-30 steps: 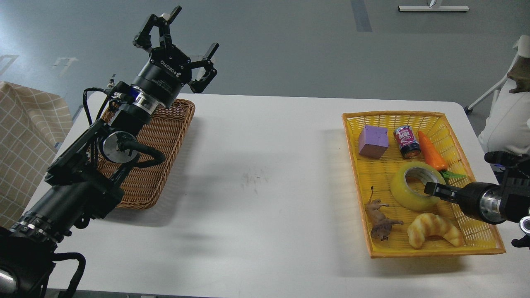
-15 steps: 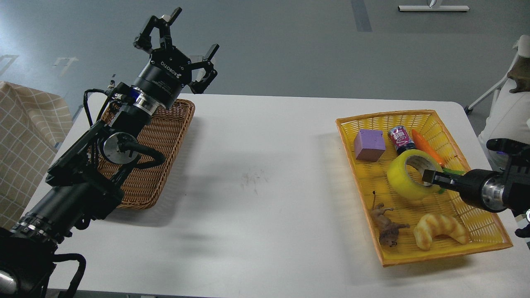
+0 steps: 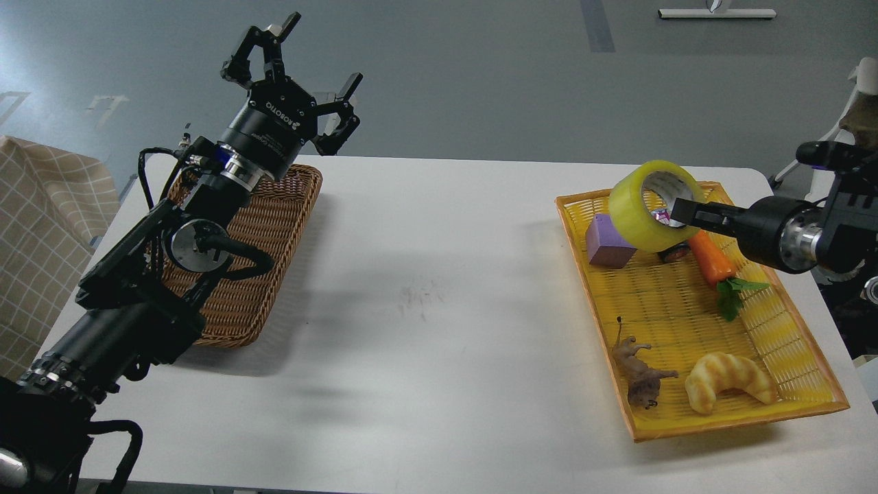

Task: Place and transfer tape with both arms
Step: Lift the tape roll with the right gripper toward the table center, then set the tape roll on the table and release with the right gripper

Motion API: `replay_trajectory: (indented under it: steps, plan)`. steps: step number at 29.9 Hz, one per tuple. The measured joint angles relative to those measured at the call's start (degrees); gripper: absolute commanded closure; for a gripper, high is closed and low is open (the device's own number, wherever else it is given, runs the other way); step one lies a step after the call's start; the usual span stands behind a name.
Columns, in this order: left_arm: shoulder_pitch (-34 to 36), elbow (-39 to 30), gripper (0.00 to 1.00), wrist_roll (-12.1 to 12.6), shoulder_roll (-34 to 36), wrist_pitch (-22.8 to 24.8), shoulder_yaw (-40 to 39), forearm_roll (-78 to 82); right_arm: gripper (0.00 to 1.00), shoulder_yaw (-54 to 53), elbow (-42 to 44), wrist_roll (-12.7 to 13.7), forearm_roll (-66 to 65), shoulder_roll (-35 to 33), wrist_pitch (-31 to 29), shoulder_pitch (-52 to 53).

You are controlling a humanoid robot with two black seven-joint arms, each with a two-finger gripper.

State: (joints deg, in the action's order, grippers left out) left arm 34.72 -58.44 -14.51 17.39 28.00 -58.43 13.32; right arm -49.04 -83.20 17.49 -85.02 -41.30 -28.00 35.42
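- Two black arms show in the head view, one from each side, over a white table [image 3: 439, 288].
- The right gripper [image 3: 679, 209] pinches the tape [image 3: 641, 206]. Its dark fingers reach into the roll's grey-white middle, so one finger is mostly hidden inside the hole.
- The tape is up in the air, tilted, above the far end of the yellow basket [image 3: 789, 357]. It touches nothing but the gripper.
- The roll hides part of the purple block [image 3: 603, 241] and most of a small can [image 3: 675, 251] (only a dark bit with a red patch peeks out below it).
- An orange toy carrot [image 3: 711, 259] lies just beside the can, with its green leaves [image 3: 732, 296] pointing toward the near end. The gripper crosses over its top end.
- Near the front of the basket lie a brown toy animal [image 3: 641, 379] (too small to tell what kind) and a yellow croissant toy [image 3: 727, 381], side by side but not touching.
- The left gripper [image 3: 295, 62] is raised high with its fingers spread wide, holding nothing.
- The left arm covers a big piece of the brown wicker basket [image 3: 274, 226], so what lies under the arm cannot be seen.
- The right arm is cut off by the picture's right edge.
- A checked cloth [image 3: 41, 226] shows at the left edge, partly cut off too.
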Motion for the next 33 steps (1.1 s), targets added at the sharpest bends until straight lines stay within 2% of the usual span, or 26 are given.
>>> replay_trajectory:
  steps: [7,20,33]
  plan:
    - [0.2,0.0,0.02,0.0,0.1,0.0,0.0,0.0,1.00,5.8,0.9,2.9,-0.3,6.5,0.0,4.4]
    - [0.2,0.0,0.02,0.0,-0.1,0.0,0.2,0.0,1.00,14.2,10.2,4.3,-0.5,21.5,0.0,12.0]
    - [0.1,-0.1,0.02,0.1,-0.3,0.0,0.2,0.0,1.00,18.2,20.9,4.4,-0.7,34.0,0.0,13.0]
